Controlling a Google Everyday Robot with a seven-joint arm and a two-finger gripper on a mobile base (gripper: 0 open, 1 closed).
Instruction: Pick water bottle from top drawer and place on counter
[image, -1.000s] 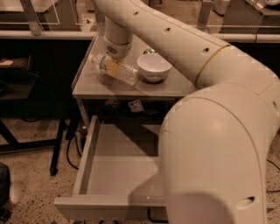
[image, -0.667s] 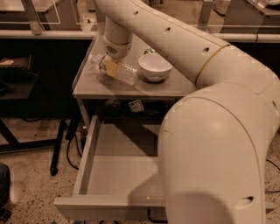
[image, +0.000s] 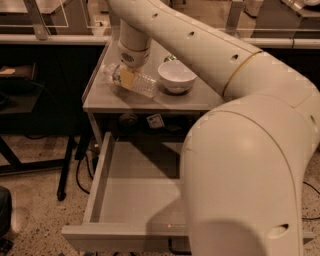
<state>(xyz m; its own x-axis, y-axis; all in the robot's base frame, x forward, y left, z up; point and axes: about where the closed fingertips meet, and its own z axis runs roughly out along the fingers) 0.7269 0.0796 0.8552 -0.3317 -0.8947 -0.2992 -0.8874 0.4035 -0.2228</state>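
In the single camera view, the arm (image: 240, 150) fills the right side, rises from the lower right, curves across the top and comes down over the counter (image: 112, 102). The gripper (image: 128, 75) hangs at the end of it, low over the counter's left half, right upon the middle of the bottle (image: 145, 86). Whether it grips the bottle or only rests against it we cannot tell, as the wrist covers it from above. The bottle lies aslant on the counter, white cap toward the back left and base toward the front right, just beside the white bowl (image: 176, 76), which stands upright to its right. Whether bottle and bowl touch we cannot tell. Below the counter the drawer (image: 130, 200) stands pulled out toward us, its right part behind the arm.

Set against the frames of a second ago, we find nothing moved, save that the gripper's jaws we cannot judge: arm, gripper, bottle, bowl and drawer keep the same places.
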